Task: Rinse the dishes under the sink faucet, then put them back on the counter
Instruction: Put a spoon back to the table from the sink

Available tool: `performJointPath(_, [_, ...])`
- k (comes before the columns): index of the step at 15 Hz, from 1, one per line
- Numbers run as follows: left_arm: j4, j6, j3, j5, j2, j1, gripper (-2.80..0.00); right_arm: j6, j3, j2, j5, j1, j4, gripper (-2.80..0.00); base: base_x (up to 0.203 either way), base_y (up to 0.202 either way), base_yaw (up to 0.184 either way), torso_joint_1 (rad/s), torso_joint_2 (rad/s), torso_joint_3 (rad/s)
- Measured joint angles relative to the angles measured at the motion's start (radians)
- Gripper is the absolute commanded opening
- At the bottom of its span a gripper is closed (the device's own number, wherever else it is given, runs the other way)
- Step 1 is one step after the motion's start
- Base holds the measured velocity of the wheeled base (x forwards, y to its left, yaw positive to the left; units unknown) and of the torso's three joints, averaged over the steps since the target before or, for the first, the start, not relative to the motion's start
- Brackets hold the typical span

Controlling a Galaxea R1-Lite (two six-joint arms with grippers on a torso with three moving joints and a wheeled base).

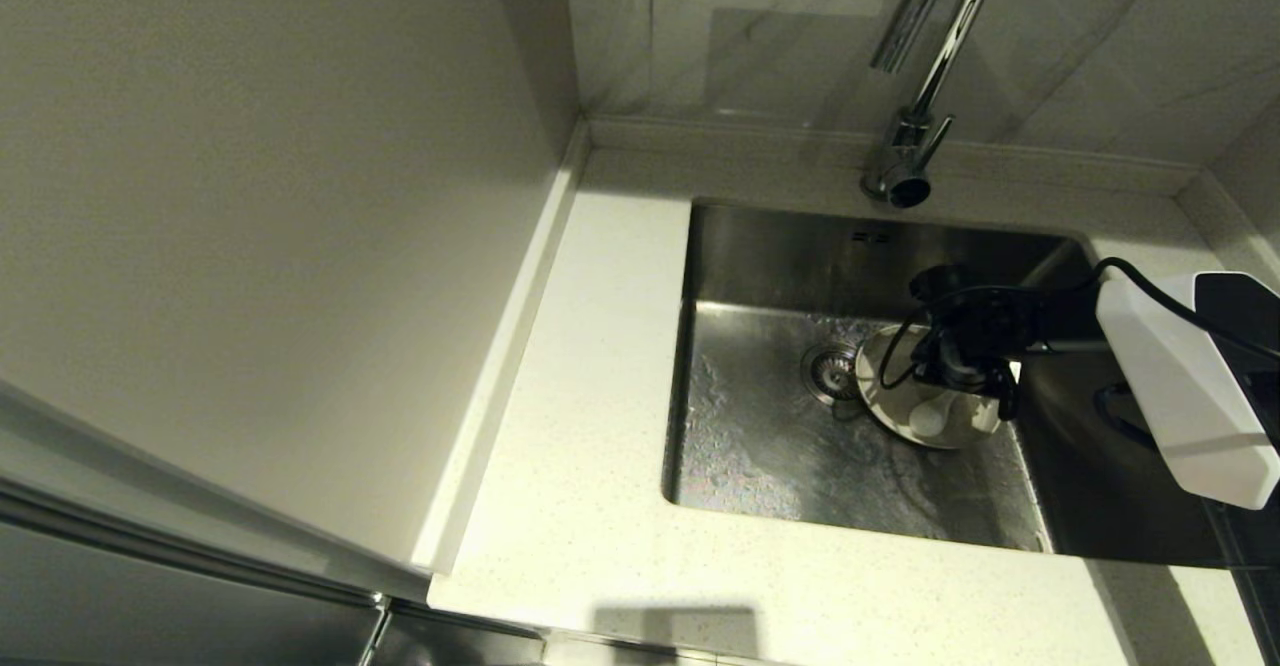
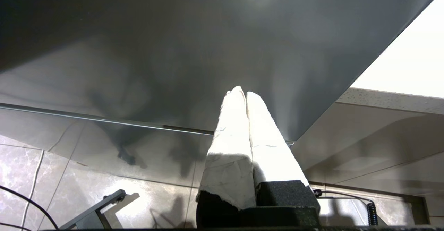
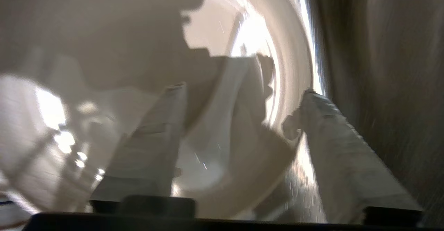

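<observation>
The cream plate (image 1: 893,408) lies on the floor of the steel sink (image 1: 760,466), just right of the drain strainer (image 1: 830,371). A white soup spoon (image 1: 930,416) rests in it. My right gripper (image 1: 978,398) reaches down into the basin over the plate's right side. In the right wrist view the right gripper (image 3: 242,90) is open: one finger is over the plate (image 3: 291,50), the other is outside its rim, and the spoon (image 3: 222,120) lies between them. The bowl does not show. My left gripper (image 2: 241,92) is shut on nothing, parked low beside a cabinet.
The chrome faucet (image 1: 915,136) stands behind the sink with its spout high over the basin's back edge. The sink floor is wet. The pale speckled counter (image 1: 590,426) runs left of and in front of the basin, bounded by a raised rim (image 1: 500,356) along the wall.
</observation>
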Motion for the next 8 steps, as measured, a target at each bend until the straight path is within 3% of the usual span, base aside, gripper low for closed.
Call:
performJointPath(5, [0.0,0.0,0.0,0.0,0.0,0.0,-2.8,0.138,-0.003,0.007,0.008,0.003,0.063,0.0,0.0,0.0,0.0,0.0,0.0,0.0])
performJointPath(8, [0.0,0.0,0.0,0.0,0.0,0.0,-2.8,0.181,-0.003,0.023,0.073,0.005,0.072,0.0,0.0,0.0,0.0,0.0,0.0,0.0])
